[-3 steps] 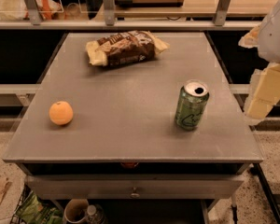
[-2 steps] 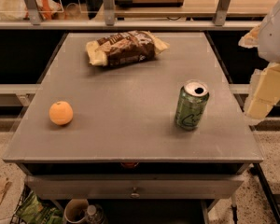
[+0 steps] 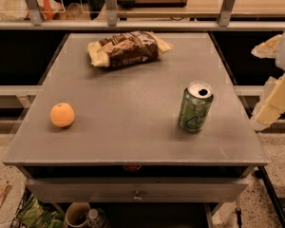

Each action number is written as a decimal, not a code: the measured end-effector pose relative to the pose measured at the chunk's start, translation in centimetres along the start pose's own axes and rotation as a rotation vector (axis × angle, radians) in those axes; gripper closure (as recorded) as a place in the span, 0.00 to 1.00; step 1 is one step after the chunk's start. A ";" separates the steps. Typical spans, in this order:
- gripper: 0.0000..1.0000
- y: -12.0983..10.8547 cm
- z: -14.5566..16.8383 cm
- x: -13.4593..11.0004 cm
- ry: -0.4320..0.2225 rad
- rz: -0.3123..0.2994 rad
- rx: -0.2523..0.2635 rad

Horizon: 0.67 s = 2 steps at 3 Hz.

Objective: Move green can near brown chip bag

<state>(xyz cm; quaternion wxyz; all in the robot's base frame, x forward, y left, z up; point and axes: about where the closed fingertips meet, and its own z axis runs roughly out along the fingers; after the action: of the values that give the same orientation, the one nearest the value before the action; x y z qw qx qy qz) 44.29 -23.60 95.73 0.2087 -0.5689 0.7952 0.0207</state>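
Note:
The green can [image 3: 195, 107] stands upright on the grey table [image 3: 133, 127], right of the middle, with its silver opened top showing. The brown chip bag [image 3: 128, 48] lies flat at the far middle of the table, well apart from the can. My gripper [image 3: 274, 100] shows as cream-coloured parts at the right edge of the view, beyond the table's right edge, to the right of the can and not touching it. It holds nothing that I can see.
A round orange fruit [image 3: 62, 115] sits near the table's front left. A railing and counter [image 3: 180, 13] run behind the table. A drawer [image 3: 137, 191] sits under the tabletop, with a cup and bags [image 3: 61, 215] on the floor below.

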 end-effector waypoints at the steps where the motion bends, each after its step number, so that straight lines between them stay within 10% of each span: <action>1: 0.00 -0.3 2.7 2.4 -0.195 0.077 -0.001; 2: 0.00 0.2 4.9 1.8 -0.395 0.137 -0.017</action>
<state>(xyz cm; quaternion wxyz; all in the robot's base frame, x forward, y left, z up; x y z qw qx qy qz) 45.10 -23.79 90.59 0.3540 -0.4999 0.7756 0.1526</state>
